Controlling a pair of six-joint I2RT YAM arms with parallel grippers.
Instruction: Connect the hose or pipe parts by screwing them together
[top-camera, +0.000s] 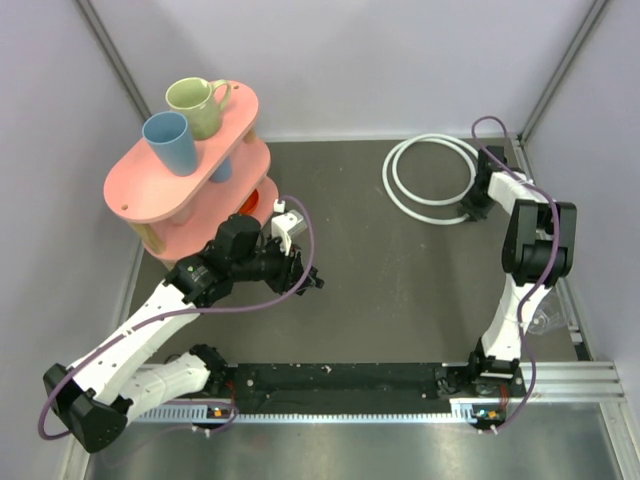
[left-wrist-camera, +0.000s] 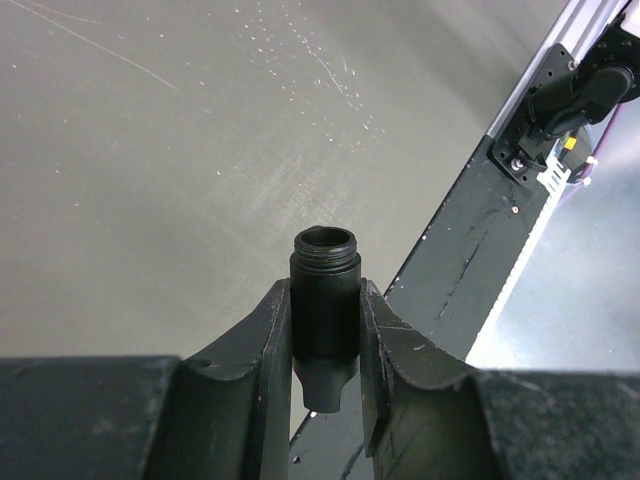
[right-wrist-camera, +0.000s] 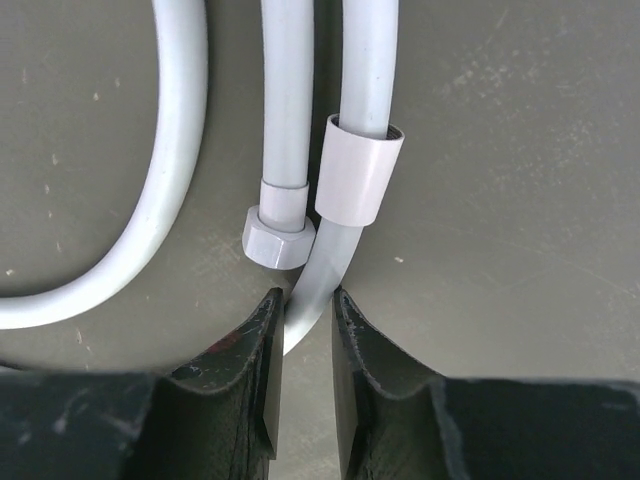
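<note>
The left claw (left-wrist-camera: 325, 292) is narrow, clamped on the black connector (left-wrist-camera: 325, 320) — its threaded end sticks out past the fingertips, over the worktop (left-wrist-camera: 150, 150). In the top view this claw hangs left of the middle, near a pink rack (top-camera: 150, 195) carrying a green mug (top-camera: 198, 105) and a blue cup (top-camera: 172, 142).

The right claw (right-wrist-camera: 305, 300) is narrow too, its fingers closed on the white hose (right-wrist-camera: 350, 60) where it curves on the worktop. Just beyond the tips lie a hex nut (right-wrist-camera: 278, 238) on one hose end and, just beside it, a sleeve (right-wrist-camera: 360, 178) round the gripped run. The rest of the hose lies coiled at the far right corner — well apart from the connector.
</note>
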